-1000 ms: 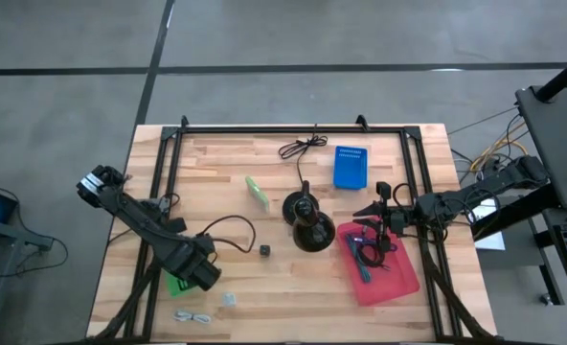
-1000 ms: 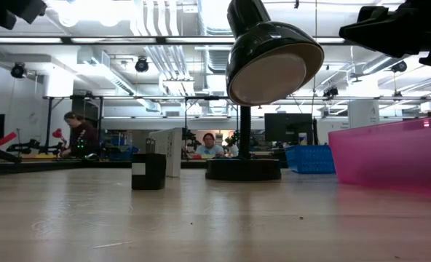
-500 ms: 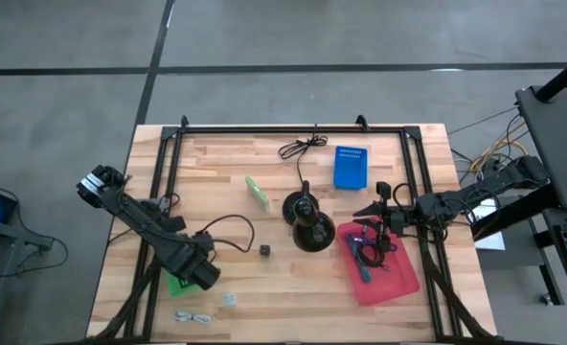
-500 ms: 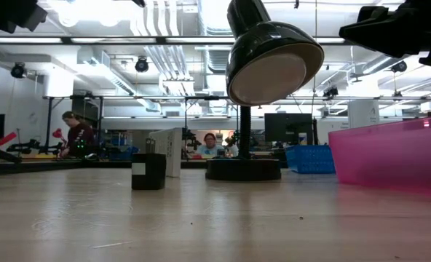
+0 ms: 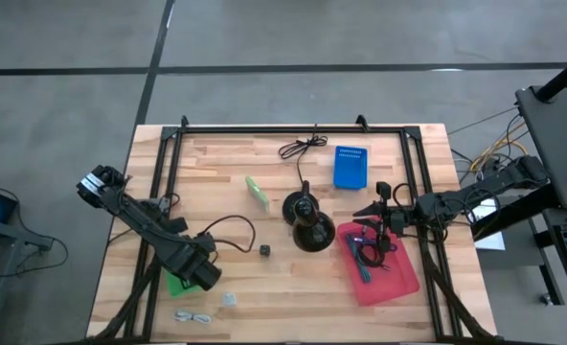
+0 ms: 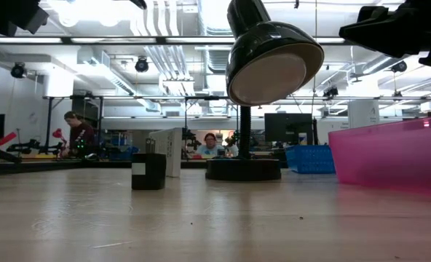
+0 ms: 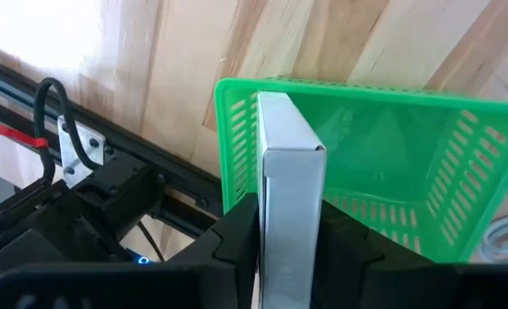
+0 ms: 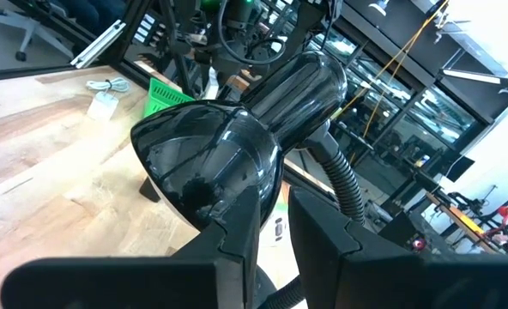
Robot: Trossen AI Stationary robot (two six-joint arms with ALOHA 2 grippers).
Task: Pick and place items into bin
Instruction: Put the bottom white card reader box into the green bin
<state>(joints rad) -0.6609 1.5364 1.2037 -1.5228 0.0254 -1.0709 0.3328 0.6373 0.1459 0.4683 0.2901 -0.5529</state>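
Left gripper (image 7: 288, 249) sits over the green bin (image 7: 408, 172) at the table's front-left, fingers pinched on a white box (image 7: 288, 172) held upright at the bin's near wall; box not released. In high view the bin (image 5: 178, 284) is mostly hidden under that gripper (image 5: 202, 273).

Right gripper (image 5: 365, 211) hovers at right side, just above the far end of the pink tray (image 5: 398, 278), beside the black lamp (image 5: 307, 225). Fingers nearly closed, nothing between them per wrist view (image 8: 275, 232).

Items on table: tiny black cube (image 5: 264, 250) near centre, green/white packet (image 5: 257, 193) behind it, coiled black cable (image 5: 301, 148) at far edge, clear bits (image 5: 228, 300) near front edge. Pens + cable lie in pink tray. Blue bin (image 5: 351, 167) far right of centre.
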